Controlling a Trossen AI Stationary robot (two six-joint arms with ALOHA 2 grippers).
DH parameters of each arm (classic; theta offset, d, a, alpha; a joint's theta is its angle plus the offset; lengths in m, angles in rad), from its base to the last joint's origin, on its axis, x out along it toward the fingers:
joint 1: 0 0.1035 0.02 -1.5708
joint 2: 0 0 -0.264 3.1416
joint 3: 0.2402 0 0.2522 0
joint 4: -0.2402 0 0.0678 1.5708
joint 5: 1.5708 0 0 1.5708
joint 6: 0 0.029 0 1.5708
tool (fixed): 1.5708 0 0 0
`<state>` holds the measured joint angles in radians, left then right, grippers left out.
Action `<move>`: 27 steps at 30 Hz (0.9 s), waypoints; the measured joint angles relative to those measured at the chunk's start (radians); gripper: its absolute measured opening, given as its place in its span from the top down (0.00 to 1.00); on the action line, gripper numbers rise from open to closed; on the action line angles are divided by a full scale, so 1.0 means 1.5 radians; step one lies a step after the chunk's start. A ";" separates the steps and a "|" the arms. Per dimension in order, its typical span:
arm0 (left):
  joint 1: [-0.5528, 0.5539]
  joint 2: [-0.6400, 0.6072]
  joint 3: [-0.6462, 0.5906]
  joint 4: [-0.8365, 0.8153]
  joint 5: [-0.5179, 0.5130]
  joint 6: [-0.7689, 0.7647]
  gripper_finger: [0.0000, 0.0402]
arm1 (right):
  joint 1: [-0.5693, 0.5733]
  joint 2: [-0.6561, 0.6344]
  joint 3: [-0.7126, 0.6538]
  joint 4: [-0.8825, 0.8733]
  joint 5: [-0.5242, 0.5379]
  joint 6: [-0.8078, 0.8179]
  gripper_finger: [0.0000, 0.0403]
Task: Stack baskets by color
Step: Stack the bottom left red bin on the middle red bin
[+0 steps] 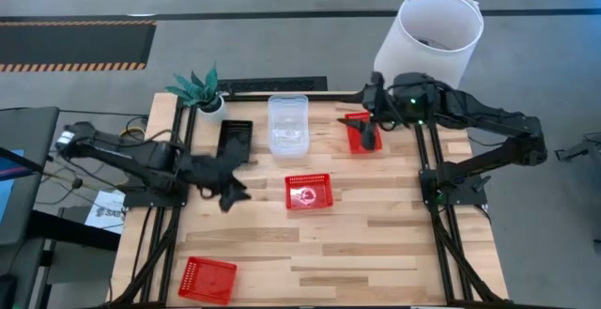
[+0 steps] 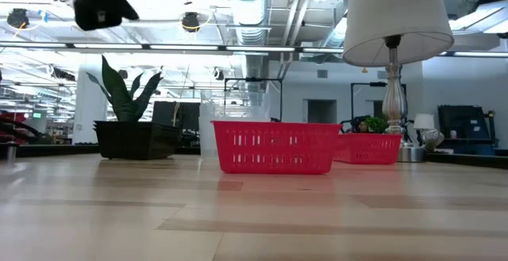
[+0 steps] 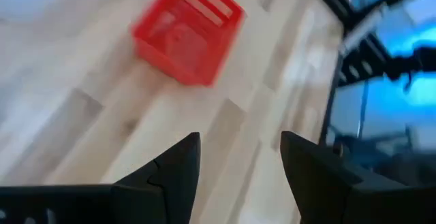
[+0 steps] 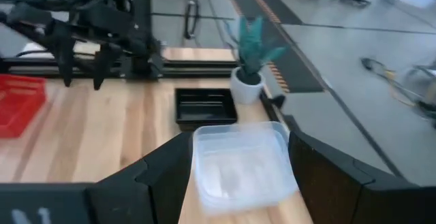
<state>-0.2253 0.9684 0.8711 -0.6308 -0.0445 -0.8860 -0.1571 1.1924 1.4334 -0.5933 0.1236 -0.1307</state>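
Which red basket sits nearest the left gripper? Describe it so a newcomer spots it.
Start at the wooden table and find its middle. The red mesh basket lies there alone, beside the open left gripper. The other red baskets sit at the near-left corner and under the right gripper.

Both arms are matt black, built of chunky rounded joint housings linked by slimmer straight segments. The left arm (image 1: 122, 154) carries a small pale fitting near its elbow and ends in a left gripper (image 3: 238, 173) with two flat, angular black fingers. The right arm (image 1: 479, 126) shows a small green light on its wrist housing, and the right gripper (image 4: 238, 176) has broad black fingers with stepped edges.
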 joint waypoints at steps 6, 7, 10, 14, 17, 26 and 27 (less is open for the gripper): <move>-0.098 0.060 -0.001 0.037 -0.017 0.000 0.53 | -0.021 0.037 0.000 0.017 -0.068 -0.022 0.34; -0.106 0.071 -0.001 0.046 -0.016 0.001 0.53 | -0.024 0.046 -0.001 0.015 -0.068 -0.023 0.34; -0.125 0.101 0.000 0.098 0.001 0.022 0.53 | -0.021 0.067 -0.001 0.017 -0.074 -0.021 0.34; -0.151 0.137 0.000 0.104 0.046 0.058 0.53 | -0.010 0.086 -0.001 0.003 -0.083 -0.003 0.34; -0.164 0.157 0.000 0.092 0.079 0.094 0.53 | 0.004 0.095 0.000 -0.005 -0.086 0.011 0.34; -0.235 0.237 -0.001 0.058 0.208 0.180 0.53 | 0.019 0.099 0.000 -0.049 -0.085 0.100 0.34; -0.248 0.248 -0.001 0.057 0.217 0.188 0.53 | 0.021 0.099 0.000 -0.058 -0.085 0.114 0.34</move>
<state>-0.5980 1.3405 0.8700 -0.5447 0.2805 -0.6040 -0.1254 1.3407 1.4330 -0.6807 -0.0044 0.0397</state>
